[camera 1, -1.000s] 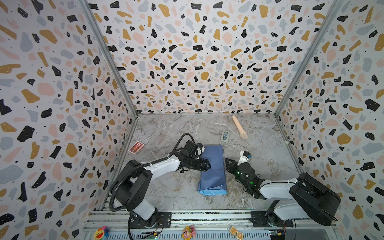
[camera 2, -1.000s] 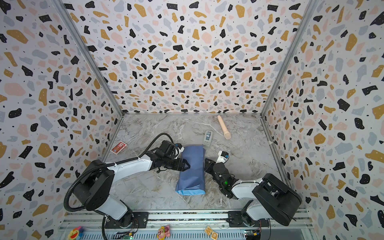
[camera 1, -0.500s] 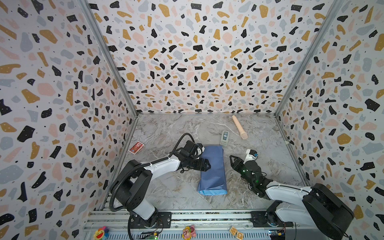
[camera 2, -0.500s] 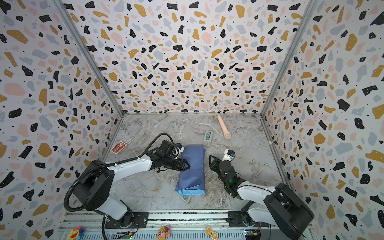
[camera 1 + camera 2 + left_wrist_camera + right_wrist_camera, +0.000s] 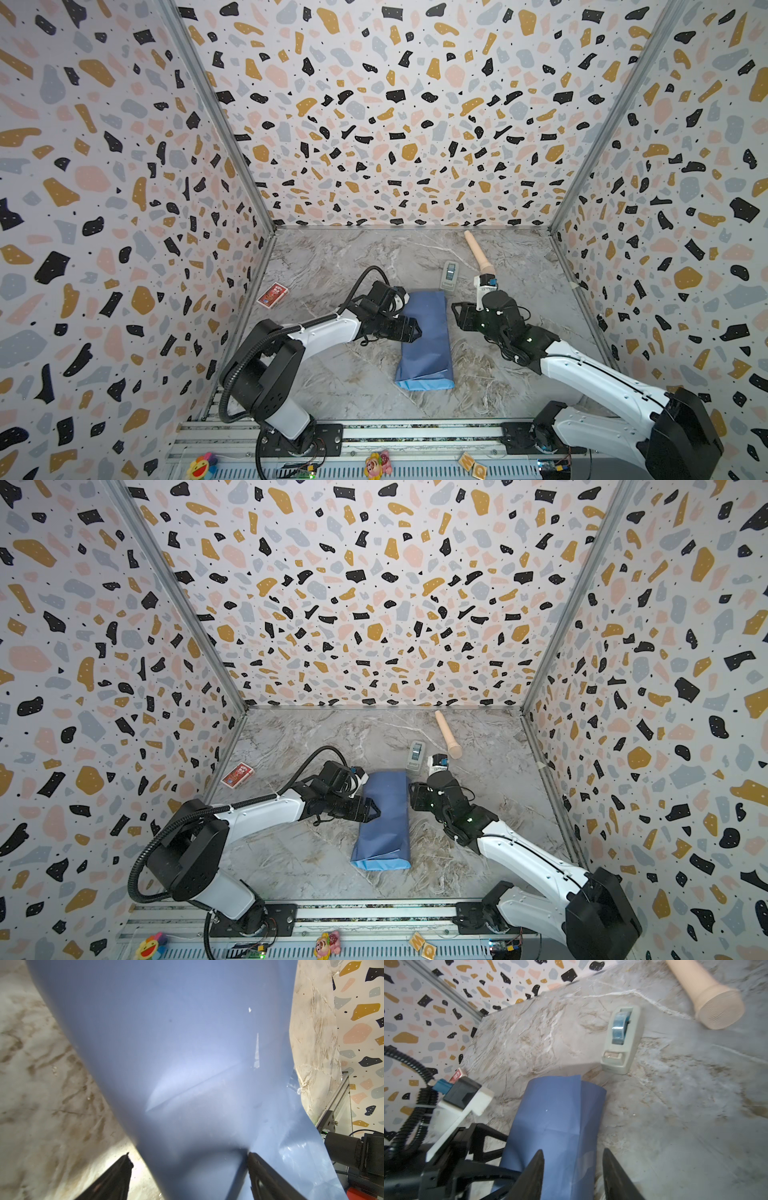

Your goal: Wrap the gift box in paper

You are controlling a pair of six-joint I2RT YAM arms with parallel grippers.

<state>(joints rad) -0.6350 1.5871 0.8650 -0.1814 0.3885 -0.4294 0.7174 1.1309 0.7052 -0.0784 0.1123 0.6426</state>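
Left fingers [image 5: 262,1175] are spread wide, straddling the edge of the paper [image 5: 430,347], one touching it, gripping nothing. Right fingers [image 5: 534,1177] are partly apart, empty, just beside the opposite edge.

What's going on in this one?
A large thin blue paper sheet lies folded into a long bundle mid-table. The gift box is not visible, presumably inside. The left fingers stand wide open at the bundle's left edge, one touching the paper. The right fingers hover part open off its right side, holding nothing. A grey tape dispenser sits just beyond the bundle's far end.
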